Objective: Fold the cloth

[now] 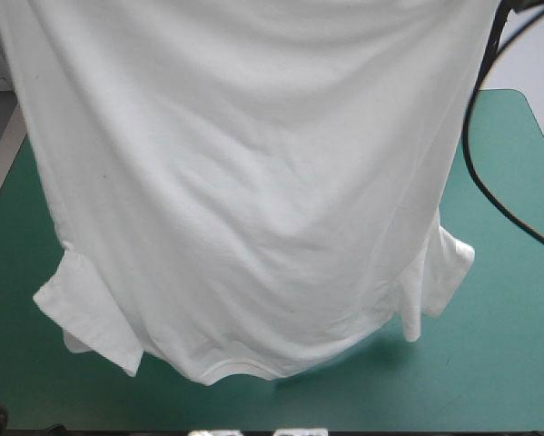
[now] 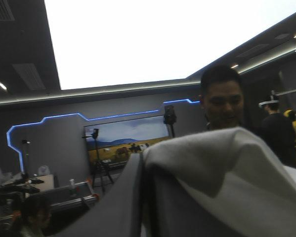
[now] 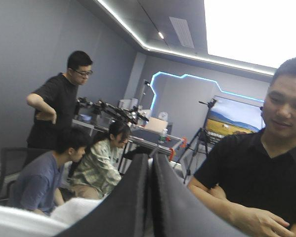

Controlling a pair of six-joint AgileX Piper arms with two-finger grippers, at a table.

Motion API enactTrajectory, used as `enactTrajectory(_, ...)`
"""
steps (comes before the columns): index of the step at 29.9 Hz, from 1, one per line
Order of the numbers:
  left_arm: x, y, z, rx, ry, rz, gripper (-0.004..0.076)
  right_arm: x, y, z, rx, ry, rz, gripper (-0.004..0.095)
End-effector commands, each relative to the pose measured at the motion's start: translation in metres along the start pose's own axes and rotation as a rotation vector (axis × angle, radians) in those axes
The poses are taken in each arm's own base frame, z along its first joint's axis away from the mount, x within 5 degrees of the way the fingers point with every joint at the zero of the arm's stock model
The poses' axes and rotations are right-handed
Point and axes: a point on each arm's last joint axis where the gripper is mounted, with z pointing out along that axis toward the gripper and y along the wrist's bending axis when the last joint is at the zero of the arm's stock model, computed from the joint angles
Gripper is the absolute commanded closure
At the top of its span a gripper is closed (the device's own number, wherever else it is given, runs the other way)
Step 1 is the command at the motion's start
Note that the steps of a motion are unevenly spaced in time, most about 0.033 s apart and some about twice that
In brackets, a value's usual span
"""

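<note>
The T-shirt (image 1: pixel 253 200) is lifted and hangs spread out over the table (image 1: pixel 508 345), which has a teal-green cover. In the high view the shirt fills most of the picture. Its upper part is cut off by the picture's edge, so the place where it is held is not visible there, and neither gripper is visible there. The two short sleeves hang low, one at each side, and a rounded edge like the neck opening is at the lowest point. A soft shadow lies on the cover under this edge. I cannot tell if the cloth touches the table or hangs just above it. Much of the table is hidden behind the shirt.

Both arms are raised, and the wrist views look level into the room. In the left wrist view the left gripper (image 2: pixel 140 163) shows only one black finger clearly. The white cloth lies over the other one and hides its tip. The fingers come together with the cloth pinched at them.

In the right wrist view the right gripper (image 3: pixel 150 160) has its two black fingers pressed together in one pointed arch, with only a thin line between them. The cloth in that line is hard to make out, but a white fold of the shirt shows beside the base of one finger.
</note>
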Motion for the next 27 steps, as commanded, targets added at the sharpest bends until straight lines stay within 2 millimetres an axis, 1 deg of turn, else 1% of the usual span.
enactTrajectory(1, 0.007, -0.004, 0.022, -0.069, -0.125, 0.087, 0.0741, 0.011, -0.009, 0.028, 0.107, -0.085, -0.044, 0.0925)
enactTrajectory(4, 0.024, -0.005, 0.044, -0.111, -0.196, 0.086, 0.0741, 0.030, -0.011, 0.054, 0.145, -0.091, -0.068, 0.0925)
enactTrajectory(7, 0.047, 0.003, 0.064, -0.137, -0.229, 0.043, 0.0741, 0.039, -0.011, 0.071, 0.164, -0.165, -0.080, 0.0926)
enactTrajectory(9, 0.059, 0.008, 0.073, -0.146, -0.260, 0.035, 0.0741, 0.038, -0.011, 0.077, 0.184, -0.242, -0.102, 0.0925)
enactTrajectory(11, 0.066, 0.011, 0.080, -0.142, -0.315, 0.034, 0.0741, 0.038, -0.012, 0.081, 0.200, -0.294, -0.123, 0.0925)
enactTrajectory(14, 0.070, 0.013, 0.084, -0.131, -0.384, 0.017, 0.0741, 0.037, -0.012, 0.080, 0.203, -0.307, -0.124, 0.0925)
enactTrajectory(17, 0.073, 0.014, 0.086, -0.133, -0.366, 0.010, 0.0741, 0.038, -0.012, 0.081, 0.201, -0.300, -0.123, 0.0925)
enactTrajectory(20, 0.081, 0.013, 0.090, -0.136, -0.333, 0.010, 0.0741, 0.043, -0.011, 0.084, 0.193, -0.267, -0.122, 0.0925)
enactTrajectory(22, 0.090, 0.013, 0.094, -0.142, -0.273, 0.005, 0.0741, 0.051, -0.010, 0.089, 0.177, -0.214, -0.113, 0.0925)
enactTrajectory(23, 0.098, 0.014, 0.097, -0.150, -0.215, 0.000, 0.0741, 0.056, -0.009, 0.092, 0.167, -0.185, -0.104, 0.0925)
enactTrajectory(25, 0.122, 0.014, 0.105, -0.169, -0.046, -0.014, 0.0741, 0.076, -0.006, 0.104, 0.140, -0.095, -0.060, 0.0925)
enactTrajectory(26, 0.138, 0.013, 0.109, -0.176, 0.039, -0.019, 0.0741, 0.091, -0.003, 0.112, 0.124, -0.029, -0.036, 0.0925)
enactTrajectory(27, 0.158, 0.012, 0.114, -0.185, 0.153, -0.045, 0.0741, 0.107, -0.001, 0.119, 0.107, 0.047, -0.024, 0.0925)
